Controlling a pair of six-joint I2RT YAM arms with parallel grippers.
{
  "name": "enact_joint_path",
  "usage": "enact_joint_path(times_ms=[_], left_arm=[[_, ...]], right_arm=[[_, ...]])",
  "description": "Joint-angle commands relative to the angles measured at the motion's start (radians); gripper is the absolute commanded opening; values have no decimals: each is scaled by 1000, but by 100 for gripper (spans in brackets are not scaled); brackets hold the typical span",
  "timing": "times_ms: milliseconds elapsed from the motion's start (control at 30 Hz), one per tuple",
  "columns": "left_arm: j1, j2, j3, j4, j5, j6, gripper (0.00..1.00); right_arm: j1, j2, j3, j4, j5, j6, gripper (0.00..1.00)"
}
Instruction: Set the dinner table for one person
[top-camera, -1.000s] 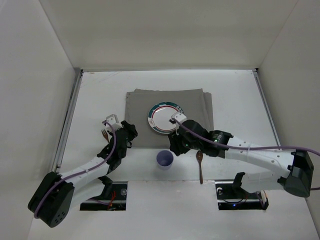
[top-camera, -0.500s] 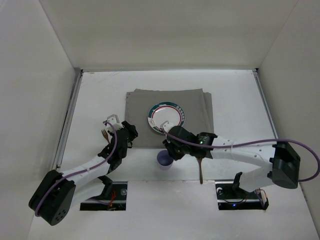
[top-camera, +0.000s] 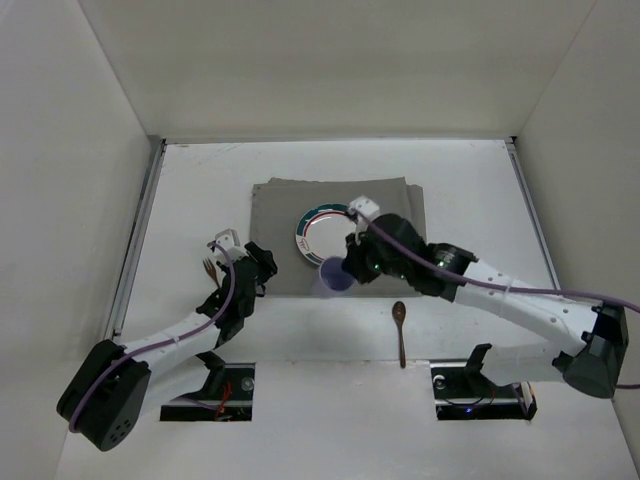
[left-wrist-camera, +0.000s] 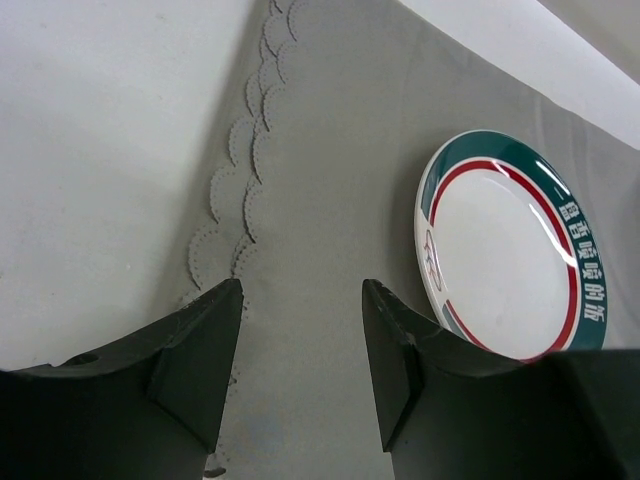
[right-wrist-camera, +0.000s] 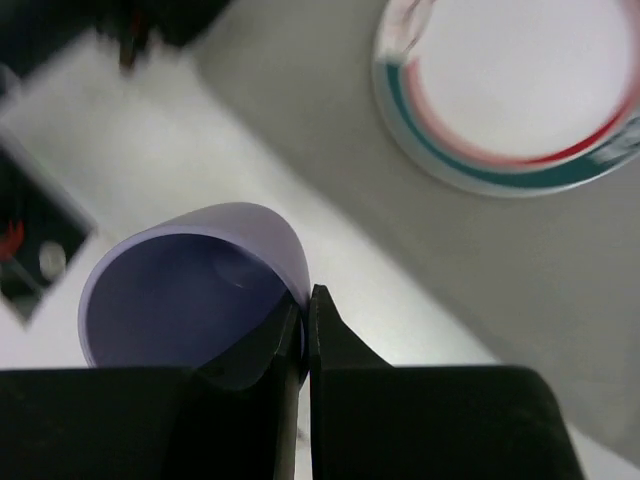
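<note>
White walls box in a plain white table (top-camera: 200, 190) that fills the floor of the enclosure, with the two arms reaching out from its near edge.

Far left, on the bare surface, lies what looks like a small wooden fork (top-camera: 209, 267), just left of the grey placemat (top-camera: 280, 205). It is too small for me to say how it is turned. The left end effector (left-wrist-camera: 302, 300) hangs over the placemat's scalloped left edge with its fingers spread wide and nothing between them.

The placemat lies flat in the middle of the table, towards the far side. A white plate (top-camera: 318, 235) with a green and red rim sits on it, at about the cloth's centre.

Just on the near side of the plate, the right end effector (right-wrist-camera: 305, 300) is pinched tight on the rim of a purple cup (right-wrist-camera: 180, 300), one finger inside and one outside. From the wrist view the cup looks tipped and off the surface, over the placemat's near edge.

Further right, a wooden spoon (top-camera: 400, 325) lies alone on the bare table, apart from the cloth.

To my eye the job is about half done. Mat and plate are in place and the cup is on its way. The spoon, and perhaps the fork, are not yet drawn in beside the plate.
</note>
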Motion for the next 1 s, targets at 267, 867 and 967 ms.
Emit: enact_joint_path(times_ms=[267,867,967], left_arm=[[-4,-5,15,34,-19,22,49],[-3,-3,12,30,-25,30,51],[2,20,18,31,-19,30,51]], right_arm=[[-521,265,245,227,167,94,4],[-698,603,443,107,182,66,5],[-698,621,442,107,171,71,6]])
